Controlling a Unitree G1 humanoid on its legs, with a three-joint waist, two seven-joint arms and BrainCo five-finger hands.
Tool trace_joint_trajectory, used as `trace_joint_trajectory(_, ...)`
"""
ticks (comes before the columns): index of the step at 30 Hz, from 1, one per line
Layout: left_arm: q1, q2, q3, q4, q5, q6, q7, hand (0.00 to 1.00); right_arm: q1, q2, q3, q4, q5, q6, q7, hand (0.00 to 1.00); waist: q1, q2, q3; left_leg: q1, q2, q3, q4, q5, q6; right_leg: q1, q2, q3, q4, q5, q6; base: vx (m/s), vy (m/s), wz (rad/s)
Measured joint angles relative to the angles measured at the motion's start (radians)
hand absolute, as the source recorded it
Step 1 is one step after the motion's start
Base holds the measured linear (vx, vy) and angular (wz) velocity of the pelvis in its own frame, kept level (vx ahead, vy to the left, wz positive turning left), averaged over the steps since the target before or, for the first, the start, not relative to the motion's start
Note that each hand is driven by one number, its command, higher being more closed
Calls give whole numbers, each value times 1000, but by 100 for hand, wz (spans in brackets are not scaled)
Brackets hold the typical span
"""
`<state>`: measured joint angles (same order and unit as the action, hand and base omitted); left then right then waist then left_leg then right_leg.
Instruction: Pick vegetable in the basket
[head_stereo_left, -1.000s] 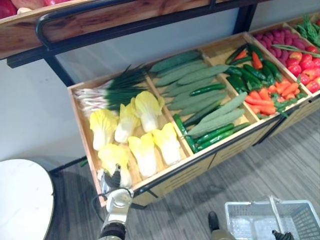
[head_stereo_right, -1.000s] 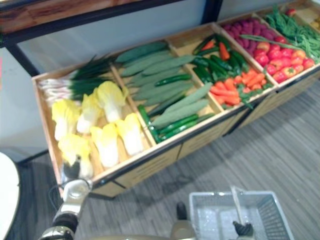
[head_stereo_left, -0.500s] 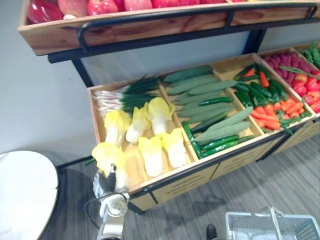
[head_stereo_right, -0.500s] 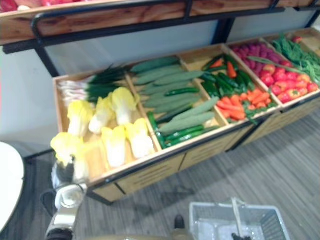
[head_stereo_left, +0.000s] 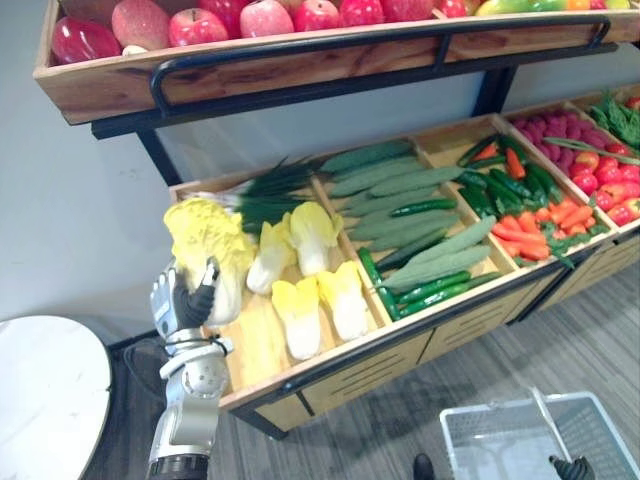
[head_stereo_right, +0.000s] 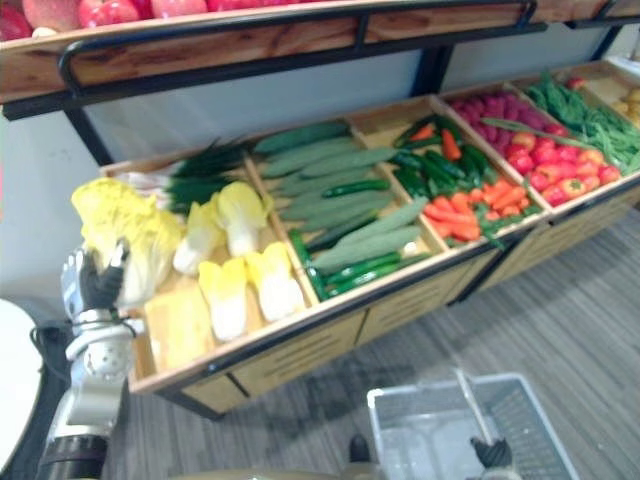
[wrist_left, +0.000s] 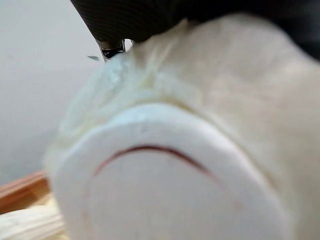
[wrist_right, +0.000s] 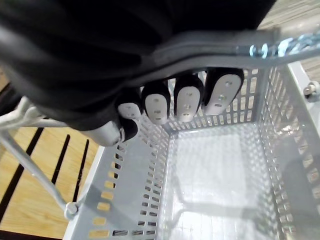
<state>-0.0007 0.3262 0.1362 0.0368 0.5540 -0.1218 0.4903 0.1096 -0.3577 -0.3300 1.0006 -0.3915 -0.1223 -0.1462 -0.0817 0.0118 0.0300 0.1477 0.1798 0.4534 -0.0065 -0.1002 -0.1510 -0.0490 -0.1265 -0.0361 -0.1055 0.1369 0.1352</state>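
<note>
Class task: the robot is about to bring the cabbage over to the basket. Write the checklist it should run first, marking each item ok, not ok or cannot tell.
1. Left hand curled round cabbage: ok.
2. Cabbage held up above the crate: ok.
3. Right hand curled over basket handle: ok.
4. Basket has room: ok, nothing in it.
5. Basket under cabbage: not ok; it sits low at the robot's right.
6. Grip firm enough for the swing: cannot tell.

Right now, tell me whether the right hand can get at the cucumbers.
Probably not: the right hand is curled round the basket handle, low and far from the cucumbers.
</note>
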Motion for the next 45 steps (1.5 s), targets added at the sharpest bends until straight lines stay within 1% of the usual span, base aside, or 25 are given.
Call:
trace_joint_trajectory(3,1,64,-84,-53,-7,-61,-56,100,-10,-111,102,-75,0,-24,52,100,2,0,0,16,-10,38,2,-8,2,-10,-1,49,0,10,6,-46,-11,-32)
trace_joint_trajectory(4,2,76,-101,-67,-21,-76,-70,100,-13,-136,123,-102,0,-29,64,100,3,0,0,16,-12,52,5,-11,3,-18,-1,63,0,14,6,-102,-21,-72)
trace_joint_trajectory(5,5,115,-155,-96,-43,-105,-99,100,-36,-203,193,-161,0,-47,91,100,4,0,1,18,-17,94,12,-19,3,-40,2,108,0,28,10,-96,-23,-80)
trace_joint_trajectory(7,5,149,-214,-120,-65,-142,-144,100,-59,-265,250,-223,0,-72,117,100,4,0,1,32,-22,144,13,-26,1,-58,10,160,0,39,12,-83,-29,-89)
trace_joint_trajectory(8,5,168,-258,-142,-79,-162,-169,100,-77,-305,297,-264,0,-88,133,100,3,0,2,50,-20,186,17,-35,-3,-65,20,201,0,45,14,-84,-48,-81)
trace_joint_trajectory(9,5,174,-276,-153,-84,-174,-188,100,-83,-324,318,-285,-1,-97,143,100,3,0,2,54,-18,205,19,-39,-6,-66,26,218,0,47,14,-97,-61,-99)
trace_joint_trajectory(10,4,189,-315,-179,-105,-196,-213,100,-92,-355,355,-324,-1,-110,154,100,4,-1,2,71,-14,246,31,-53,-14,-70,39,255,0,47,14,-73,-54,-85)
trace_joint_trajectory(13,-4,206,-400,-237,-148,-233,-267,100,-96,-409,426,-422,-1,-122,178,100,3,-1,6,110,-4,340,51,-82,-29,-75,65,333,0,53,15,-47,-33,-88)
trace_joint_trajectory(14,-9,207,-414,-243,-159,-238,-274,100,-95,-416,434,-439,-1,-122,184,100,3,-1,6,116,-4,360,52,-86,-32,-78,70,348,0,55,16,-25,-16,-75)
trace_joint_trajectory(15,-22,211,-439,-259,-183,-240,-286,100,-96,-423,442,-464,-1,-122,185,100,5,6,2,120,-3,395,68,-93,-36,-89,84,374,3,62,21,-18,-24,-70)
trace_joint_trajectory(17,-69,216,-496,-269,-241,-241,-302,100,-101,-454,479,-519,-1,-123,193,100,6,6,4,122,13,448,102,-113,-46,-107,103,418,9,72,20,-17,-52,-64)
trace_joint_trajectory(18,-71,215,-499,-269,-243,-241,-302,100,-102,-456,481,-523,-1,-123,194,100,6,7,4,123,14,451,103,-114,-47,-108,105,420,10,72,20,-11,-77,-65)
trace_joint_trajectory(19,-98,213,-543,-269,-278,-241,-313,100,-131,-472,519,-562,-1,-124,200,100,4,10,8,143,28,499,120,-121,-57,-111,131,451,21,72,20,-6,-61,-52)
trace_joint_trajectory(21,-122,212,-579,-269,-282,-241,-326,100,-154,-487,546,-585,-1,-128,201,100,3,12,10,152,40,529,135,-128,-67,-116,149,471,28,72,20,-9,-53,-49)
trace_joint_trajectory(23,-143,207,-615,-269,-315,-242,-342,100,-196,-490,580,-607,-1,-130,201,100,2,12,10,154,52,566,156,-134,-74,-130,169,495,41,72,20,-21,-59,-47)
trace_joint_trajectory(25,-173,193,-654,-268,-315,-241,-351,100,-238,-492,620,-626,0,-130,202,100,1,13,12,162,62,606,174,-137,-79,-140,187,522,53,73,19,-25,-52,-47)
trace_joint_trajectory(27,-215,183,-720,-268,-317,-244,-369,100,-295,-500,683,-660,3,-135,218,100,1,21,21,184,83,657,205,-149,-91,-140,215,552,66,74,18,-36,-45,-45)
trace_joint_trajectory(30,-235,183,-768,-268,-317,-252,-389,100,-331,-525,741,-701,20,-150,223,100,1,23,23,196,95,693,227,-162,-101,-146,238,583,71,73,18,-31,-34,-37)
trace_joint_trajectory(33,-246,183,-813,-261,-316,-262,-409,100,-362,-547,763,-723,44,-153,224,100,0,24,24,198,101,725,252,-175,-104,-160,248,599,76,75,18,-28,-31,-32)
trace_joint_trajectory(37,-268,184,-886,-242,-316,-269,-440,100,-372,-577,771,-755,48,-151,232,100,-16,24,25,209,114,745,269,-181,-111,-158,265,613,79,80,15,-3,-36,-16)
trace_joint_trajectory(38,-277,181,-906,-218,-315,-270,-450,100,-383,-580,774,-761,48,-151,241,100,-23,23,25,211,118,748,273,-182,-112,-158,268,615,81,80,15,10,-28,-11)
trace_joint_trajectory(41,-299,175,-953,-155,-310,-269,-464,100,-407,-589,789,-791,49,-151,245,100,-29,21,27,223,118,772,274,-182,-112,-160,282,631,88,81,15,13,-28,-18)
trace_joint_trajectory(44,-313,154,-969,-96,-283,-269,-476,100,-441,-589,813,-825,59,-151,251,100,-49,20,27,223,117,777,274,-182,-113,-165,284,636,91,81,15,11,-29,-7)
trace_joint_trajectory(45,-318,147,-972,-78,-269,-269,-476,100,-443,-589,814,-842,64,-152,254,100,-49,20,27,223,117,780,274,-182,-113,-167,286,639,92,81,15,11,-30,-10)
